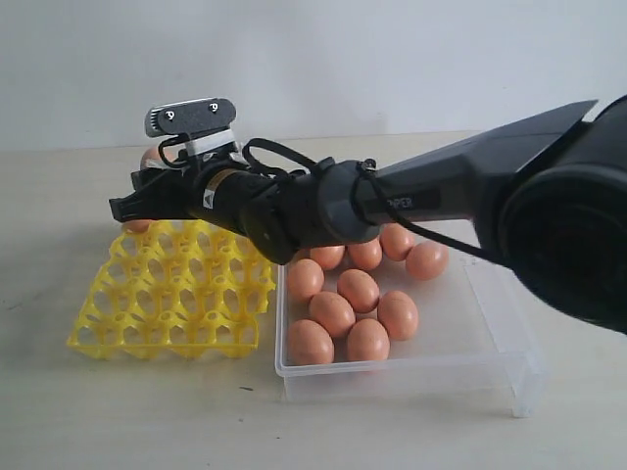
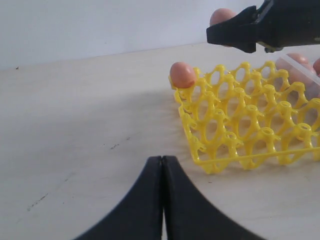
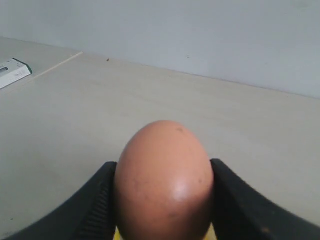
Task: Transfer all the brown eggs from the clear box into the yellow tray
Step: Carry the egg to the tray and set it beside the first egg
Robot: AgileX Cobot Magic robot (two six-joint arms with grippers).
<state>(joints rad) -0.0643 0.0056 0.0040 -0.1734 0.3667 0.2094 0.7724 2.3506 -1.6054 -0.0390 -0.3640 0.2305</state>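
Right claw [image 3: 162,197]: gripping an egg [image 3: 162,170] over the tray [image 1: 167,304]
Left claw [image 2: 163,175]: closed, empty
Box [image 1: 490,352]: three o'clock of tray

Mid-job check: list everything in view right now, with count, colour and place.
loose eggs: ten showing, brown, in the box; the arm may hide more
tray egg: one, brown, corner cup
held egg: one, brown, above the tray
tray: one, yellow, beside the box
box: one, clear, on the table
white item: one, on the table
table: one, beige
left end effector: black, shut, empty
right end effector: black, shut on the held egg
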